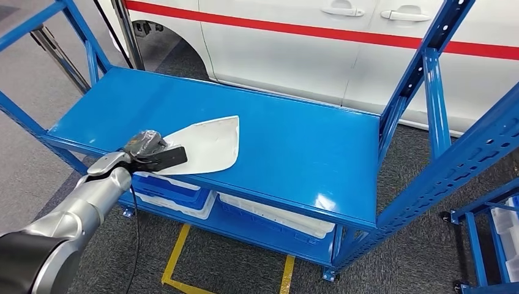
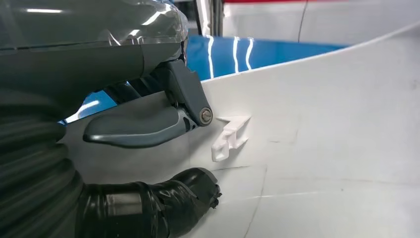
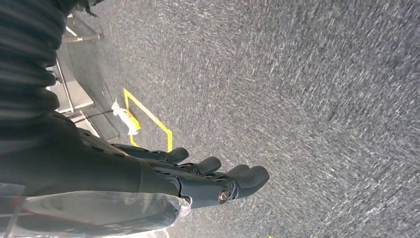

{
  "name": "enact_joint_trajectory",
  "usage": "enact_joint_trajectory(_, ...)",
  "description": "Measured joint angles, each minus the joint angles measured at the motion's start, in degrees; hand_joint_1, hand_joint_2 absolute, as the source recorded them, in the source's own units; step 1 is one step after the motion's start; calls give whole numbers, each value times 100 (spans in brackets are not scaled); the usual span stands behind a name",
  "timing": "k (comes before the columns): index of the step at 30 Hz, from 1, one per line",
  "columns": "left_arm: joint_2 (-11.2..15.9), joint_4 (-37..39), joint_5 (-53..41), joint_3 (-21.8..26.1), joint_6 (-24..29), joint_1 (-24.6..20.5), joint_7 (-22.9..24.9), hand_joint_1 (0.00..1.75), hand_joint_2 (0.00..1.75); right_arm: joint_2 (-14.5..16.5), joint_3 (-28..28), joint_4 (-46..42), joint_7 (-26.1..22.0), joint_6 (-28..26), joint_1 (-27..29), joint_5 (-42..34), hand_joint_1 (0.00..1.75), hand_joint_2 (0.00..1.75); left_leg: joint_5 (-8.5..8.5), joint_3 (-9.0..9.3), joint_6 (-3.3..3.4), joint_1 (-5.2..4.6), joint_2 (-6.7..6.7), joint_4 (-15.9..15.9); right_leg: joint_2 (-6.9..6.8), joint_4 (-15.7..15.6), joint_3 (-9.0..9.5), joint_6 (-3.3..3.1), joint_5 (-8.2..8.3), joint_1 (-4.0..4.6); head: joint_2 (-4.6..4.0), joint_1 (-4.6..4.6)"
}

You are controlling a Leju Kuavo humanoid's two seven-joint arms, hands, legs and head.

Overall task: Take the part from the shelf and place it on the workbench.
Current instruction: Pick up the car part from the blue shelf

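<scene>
1. White panel part (image 1: 205,145) lies flat on blue shelf (image 1: 294,147), near front edge, left of centre.
2. L hand (image 1: 150,152) clamps part's near-left edge, thumb (image 2: 133,130) on top.
3. R hand (image 3: 198,178) hangs over grey carpet (image 3: 307,89), fingers straight, apart, holding nothing.

One white part (image 1: 205,146) lies on one blue shelf (image 1: 294,147) — two hands show, left hand (image 1: 150,152) and right hand (image 3: 198,178). Below sit two blue bins (image 1: 168,187) — one white car (image 1: 306,43) behind.

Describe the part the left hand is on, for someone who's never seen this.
On the blue shelf beside the white car, look near the front edge. The white part is a flat curved shell, the left hand at its end; the white parts below sit in bins.
</scene>
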Motion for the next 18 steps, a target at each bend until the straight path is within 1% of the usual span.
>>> enact_joint_trajectory(1,-10,-20,8,14,111,-20,36,175,175,5,0,0,2,0,-3,5,0,175,60,110,22,-15,-1,-238,0,-3,-9,21,5,5,0,1)
enact_joint_trajectory(2,-21,-35,16,34,236,-36,70,175,175,12,0,0,5,0,-5,10,0,175,61,157,43,-31,-4,-350,1,-9,-20,48,12,8,0,1)
enact_joint_trajectory(3,-31,-48,23,56,370,-46,98,175,175,19,0,0,10,0,-8,17,0,175,57,168,63,-46,-6,-374,1,-19,-25,80,23,10,0,1)
enact_joint_trajectory(4,-43,-63,28,77,508,-53,122,175,175,26,0,0,14,-1,-9,25,0,175,74,172,96,-36,-7,-396,0,-31,-24,116,27,14,0,2)
enact_joint_trajectory(5,-63,-80,34,98,646,-61,141,175,175,32,0,0,18,-2,-11,33,0,175,97,187,133,-26,-4,-434,-2,-6,-32,145,2,15,0,3)
enact_joint_trajectory(6,-83,-96,51,120,783,-76,151,175,175,36,0,0,20,-3,-13,44,0,175,119,201,170,-13,3,-472,-4,103,-78,169,-78,20,0,7)
enact_joint_trajectory(7,-105,-110,79,147,913,-95,158,175,175,37,0,0,22,-3,-15,56,0,175,138,215,204,-2,10,-504,-6,333,-181,185,-219,22,0,9)
enact_joint_trajectory(9,-139,-122,136,215,1095,-122,159,175,175,45,0,0,25,-3,-15,78,0,175,142,214,240,-15,21,-508,-8,1065,-522,198,-577,13,0,13)
enact_joint_trajectory(10,-154,-122,150,243,1139,-122,158,175,175,50,0,0,26,-3,-13,85,0,175,139,212,249,-23,23,-501,-9,1390,-680,208,-686,9,0,11)
enact_joint_trajectory(11,-168,-122,154,263,1156,-119,157,175,175,54,0,0,27,-4,-11,89,0,175,131,212,254,-27,23,-490,-10,1550,-763,217,-692,7,0,11)
enact_joint_trajectory(12,-182,-122,155,275,1161,-117,156,175,175,56,0,0,28,-4,-11,91,0,175,120,211,251,-26,20,-471,-10,1489,-740,225,-587,3,0,11)
enact_joint_trajectory(13,-195,-125,156,282,1163,-117,155,175,175,57,0,0,30,-4,-12,91,0,175,101,211,240,-21,17,-443,-11,1210,-609,228,-395,-2,0,11)
enact_joint_trajectory(14,-205,-130,159,290,1170,-118,151,175,175,57,0,0,30,-4,-14,92,0,175,75,208,221,-17,14,-406,-12,822,-432,226,-205,-10,0,12)
enact_joint_trajectory(15,-210,-137,167,306,1189,-124,145,175,175,57,0,0,31,-4,-16,92,0,175,45,192,194,-25,11,-357,-13,465,-261,218,-76,-9,0,13)
enact_joint_trajectory(16,-211,-145,186,327,1225,-131,136,175,175,57,0,0,31,-4,-18,95,0,175,23,171,166,-34,9,-320,-11,220,-151,201,-7,-8,0,10)
enact_joint_trajectory(17,-211,-153,218,357,1281,-136,120,175,175,58,0,0,32,-4,-19,100,0,175,13,150,139,-42,8,-296,-8,114,-111,179,-6,0,0,9)
enact_joint_trajectory(18,-215,-159,268,396,1364,-142,95,175,175,59,0,0,33,-4,-19,106,0,175,13,133,114,-49,7,-287,-3,100,-109,151,-17,16,0,7)
